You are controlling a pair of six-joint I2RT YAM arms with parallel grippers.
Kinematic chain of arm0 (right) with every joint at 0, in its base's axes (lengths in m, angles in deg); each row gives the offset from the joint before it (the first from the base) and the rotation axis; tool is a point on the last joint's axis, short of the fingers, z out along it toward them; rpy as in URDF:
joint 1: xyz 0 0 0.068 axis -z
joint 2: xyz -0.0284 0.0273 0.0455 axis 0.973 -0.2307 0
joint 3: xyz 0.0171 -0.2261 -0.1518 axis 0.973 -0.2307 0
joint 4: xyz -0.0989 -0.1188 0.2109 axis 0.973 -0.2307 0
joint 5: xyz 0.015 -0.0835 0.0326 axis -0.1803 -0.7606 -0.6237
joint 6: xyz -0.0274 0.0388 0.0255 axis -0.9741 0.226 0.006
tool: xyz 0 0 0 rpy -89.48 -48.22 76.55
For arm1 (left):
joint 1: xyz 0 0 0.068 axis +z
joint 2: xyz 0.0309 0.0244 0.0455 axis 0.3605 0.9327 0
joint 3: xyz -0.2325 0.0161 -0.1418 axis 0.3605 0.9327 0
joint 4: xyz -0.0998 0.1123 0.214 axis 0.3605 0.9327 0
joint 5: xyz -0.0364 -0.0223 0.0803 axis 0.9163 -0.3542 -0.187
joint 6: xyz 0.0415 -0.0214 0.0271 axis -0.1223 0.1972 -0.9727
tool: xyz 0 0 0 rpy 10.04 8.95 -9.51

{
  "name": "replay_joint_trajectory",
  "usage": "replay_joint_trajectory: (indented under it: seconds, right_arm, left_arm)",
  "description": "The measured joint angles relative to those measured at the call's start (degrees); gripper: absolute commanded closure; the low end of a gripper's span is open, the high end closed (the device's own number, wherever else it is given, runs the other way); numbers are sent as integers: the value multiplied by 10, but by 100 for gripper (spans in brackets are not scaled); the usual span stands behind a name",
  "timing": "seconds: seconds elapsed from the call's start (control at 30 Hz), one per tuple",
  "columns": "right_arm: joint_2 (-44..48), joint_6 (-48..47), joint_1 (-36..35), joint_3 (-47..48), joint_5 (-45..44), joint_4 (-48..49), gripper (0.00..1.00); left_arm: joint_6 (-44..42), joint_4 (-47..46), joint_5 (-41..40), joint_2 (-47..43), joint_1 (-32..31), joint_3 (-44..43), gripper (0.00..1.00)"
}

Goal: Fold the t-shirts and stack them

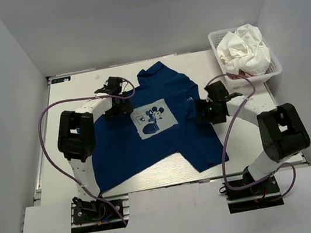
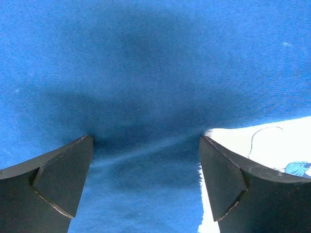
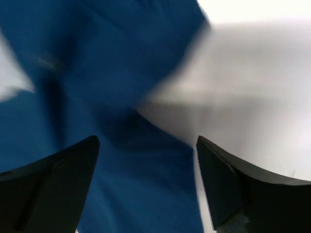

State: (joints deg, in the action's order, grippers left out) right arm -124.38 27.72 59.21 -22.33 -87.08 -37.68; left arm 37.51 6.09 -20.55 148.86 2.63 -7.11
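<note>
Nearest the arm bases, the navy t-shirt lies spread print-up in the middle of the table, hem toward 9 o'clock and collar toward 3. Looks like the first fold is only being set up and nothing's folded yet. The left gripper sits at about 10 o'clock from the mouse print, jaws spread wide with the tips right down at the cloth and nothing pinched. The right gripper is at 3 o'clock by the sleeve edge, also released and empty, though its view is blurry. My guess is both need to close on the fabric next and then carry it over. Far off at 1 o'clock, the white t-shirt is crumpled in the mesh basket.
</note>
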Motion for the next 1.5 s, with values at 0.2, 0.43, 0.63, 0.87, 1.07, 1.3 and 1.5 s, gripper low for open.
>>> replay_joint_trajectory:
  seconds: [0.2,0.43,0.63,0.87,1.07,1.3,1.5]
  right_arm:
    - [6,28,-3,-55,-16,1,86]
    - [56,113,-3,-109,-43,1,100]
    - [193,205,-3,-178,-85,-119,98]
    - [258,215,-3,-158,-110,-195,10]
    - [197,145,-9,-35,-97,-133,10]
    - [-44,84,-27,161,-78,-34,10]
    - [-246,58,-29,310,-59,-16,10]
  left_arm:
    - [1,-5,6,0,0,1,0]
    - [1,-12,6,-1,0,5,0]
    - [0,-12,10,-1,0,3,0]
    - [-3,-12,25,-1,-1,-2,0]
    - [-2,-10,13,-46,2,15,0]
    - [41,5,-58,-141,44,62,0]
    - [79,19,-80,-94,116,94,0]
